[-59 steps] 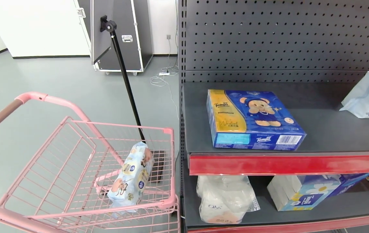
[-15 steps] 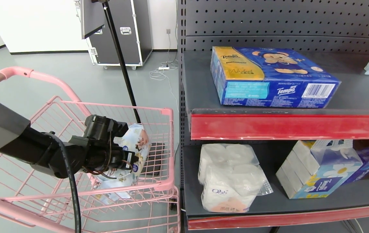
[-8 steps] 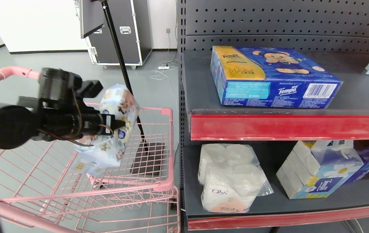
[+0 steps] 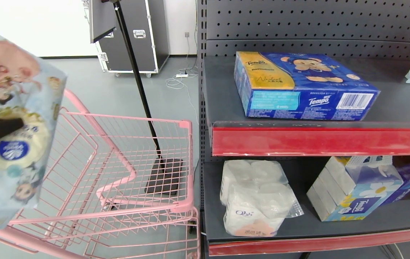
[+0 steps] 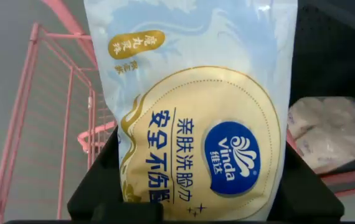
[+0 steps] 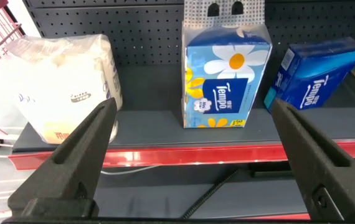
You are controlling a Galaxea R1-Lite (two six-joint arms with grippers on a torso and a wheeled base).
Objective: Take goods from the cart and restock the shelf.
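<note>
Pinching the pack [image 4: 10, 118] by its sides, the left pincer [image 5: 202, 186] holds it high at the frame's left edge, out of the cart [image 4: 187, 124], likely to clear its wire rim. The right pincer [image 6: 193, 106], spread and empty, faces the lower tier of the shelf [image 6: 165, 152].

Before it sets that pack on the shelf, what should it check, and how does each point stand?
1. Left fingers clamped on the pack: ok.
2. The pack raised out of the cart: ok.
3. Bare room on the upper shelf beside the blue box: ok.
4. The pack in front of that shelf: not ok, it hangs by the cart, left of the shelf.
5. Right fingers open, empty: ok.
6. Grip firm enough: cannot tell.
</note>
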